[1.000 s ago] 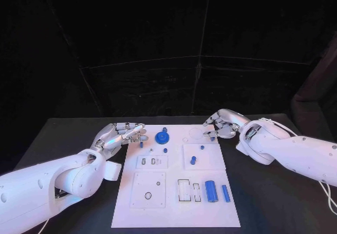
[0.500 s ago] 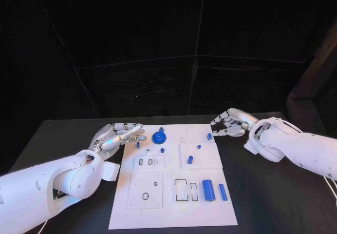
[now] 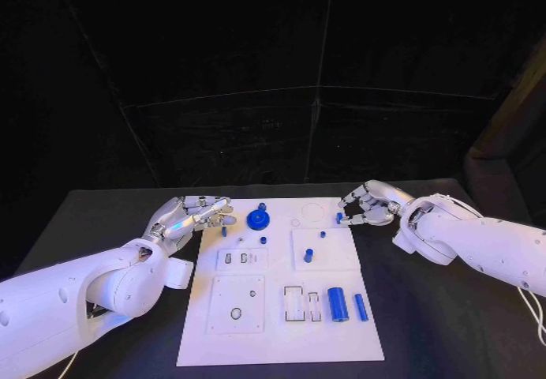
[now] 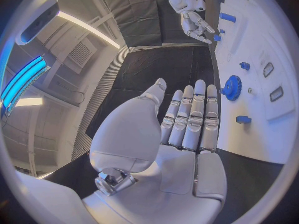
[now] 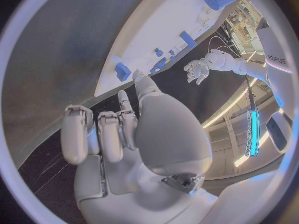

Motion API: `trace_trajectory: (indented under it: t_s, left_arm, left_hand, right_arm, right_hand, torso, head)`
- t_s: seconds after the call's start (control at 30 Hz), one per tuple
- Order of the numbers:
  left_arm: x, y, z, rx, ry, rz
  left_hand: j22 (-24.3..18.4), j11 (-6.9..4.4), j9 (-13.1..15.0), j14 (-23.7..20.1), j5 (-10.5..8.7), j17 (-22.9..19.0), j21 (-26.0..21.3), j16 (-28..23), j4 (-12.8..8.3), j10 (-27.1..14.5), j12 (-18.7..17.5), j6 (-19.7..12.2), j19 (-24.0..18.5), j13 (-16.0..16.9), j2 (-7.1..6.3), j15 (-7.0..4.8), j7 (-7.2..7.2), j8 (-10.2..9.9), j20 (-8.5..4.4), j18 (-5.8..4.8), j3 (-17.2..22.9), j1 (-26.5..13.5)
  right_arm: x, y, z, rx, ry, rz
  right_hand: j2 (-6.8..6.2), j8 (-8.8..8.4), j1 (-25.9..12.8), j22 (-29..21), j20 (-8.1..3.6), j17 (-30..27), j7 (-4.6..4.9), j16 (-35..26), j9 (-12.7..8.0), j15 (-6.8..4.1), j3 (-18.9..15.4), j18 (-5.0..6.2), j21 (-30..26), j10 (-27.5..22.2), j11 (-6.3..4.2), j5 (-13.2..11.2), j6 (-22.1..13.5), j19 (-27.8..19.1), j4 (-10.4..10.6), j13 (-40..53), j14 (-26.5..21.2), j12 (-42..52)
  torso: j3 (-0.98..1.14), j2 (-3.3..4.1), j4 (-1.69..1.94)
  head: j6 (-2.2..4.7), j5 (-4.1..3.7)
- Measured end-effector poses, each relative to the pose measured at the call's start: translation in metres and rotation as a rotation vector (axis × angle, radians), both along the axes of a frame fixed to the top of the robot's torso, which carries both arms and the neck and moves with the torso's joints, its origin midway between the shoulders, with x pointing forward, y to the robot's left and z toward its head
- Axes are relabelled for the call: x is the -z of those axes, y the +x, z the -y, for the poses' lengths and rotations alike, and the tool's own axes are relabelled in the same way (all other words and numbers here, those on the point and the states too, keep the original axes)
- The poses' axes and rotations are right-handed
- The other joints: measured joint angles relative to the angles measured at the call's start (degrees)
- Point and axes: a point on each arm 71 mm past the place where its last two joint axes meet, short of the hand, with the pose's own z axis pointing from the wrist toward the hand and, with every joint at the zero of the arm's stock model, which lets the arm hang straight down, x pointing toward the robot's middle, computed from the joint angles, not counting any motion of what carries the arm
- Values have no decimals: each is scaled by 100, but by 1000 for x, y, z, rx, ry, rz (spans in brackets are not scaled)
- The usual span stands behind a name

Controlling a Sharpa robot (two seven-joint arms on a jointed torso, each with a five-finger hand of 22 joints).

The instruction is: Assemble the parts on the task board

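Your right hand (image 3: 366,207) has dropped to the board's (image 3: 281,347) far right edge, reaching for a small blue peg (image 3: 339,218); left hand (image 3: 193,216) hovers empty, fingers spread.

Beside the task board (image 3: 281,316), whether the right hand (image 3: 366,207) touches the small blue part (image 3: 338,219) stays unclear.

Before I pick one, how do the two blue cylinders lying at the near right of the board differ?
The large blue cylinder is thicker and somewhat longer than the small blue cylinder. The large one lies nearer the rectangular slots; the small one lies nearer the task board's right edge. Both are blue, lie flat side by side pointing away from the robot, and neither hand touches them.
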Motion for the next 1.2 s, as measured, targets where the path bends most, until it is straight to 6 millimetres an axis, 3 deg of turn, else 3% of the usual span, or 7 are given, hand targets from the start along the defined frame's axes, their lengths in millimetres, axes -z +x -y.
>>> trace_trajectory:
  t_s: [0.5,0.8,1.0,1.2]
  left_arm:
    - [1,1,0,-1,1,0]
    - [1,1,0,0,1,-1]
    - [1,1,0,0,0,-1]
    - [1,1,0,2,0,-1]
  left_hand:
    - [1,21,0,0,0,4,0,-34,-16,21,0,-2,21,0,0,0,-2,0,20,0,16,0]
    - [1,21,0,0,0,4,0,-34,-16,21,0,-2,21,0,0,0,-2,0,20,0,16,0]
    - [1,20,0,0,0,3,0,-34,-16,20,0,-3,20,0,0,0,-2,0,20,0,16,0]
    - [2,21,0,0,0,3,0,-34,-16,21,0,-3,20,0,0,0,-3,0,20,0,16,0]
  right_arm:
    - [11,1,-3,-7,-2,-23]
    - [13,5,-6,-6,-2,-23]
    - [14,7,-8,-5,-4,-26]
    - [15,9,-8,-3,-6,-30]
  right_hand:
    - [61,1,60,0,0,5,8,0,15,0,33,0,0,0,0,0,10,0,-46,0,0,0]
    - [250,56,38,0,0,4,14,0,27,0,112,0,0,0,0,-81,163,0,-89,0,0,24]
    - [378,57,61,0,0,3,-1,0,27,0,242,0,0,0,0,-322,314,0,-140,1,0,51]
    - [394,79,45,0,0,3,-15,0,27,0,290,0,0,21,-21,-352,380,0,-156,1,0,51]
  torso:
    - [-1,-5,-3]
    - [-1,-6,-3]
    - [-1,-7,-3]
    - [-1,-7,-3]
  head:
    - [-22,3]
    - [-26,-2]
    - [-28,-9]
    - [-30,-10]
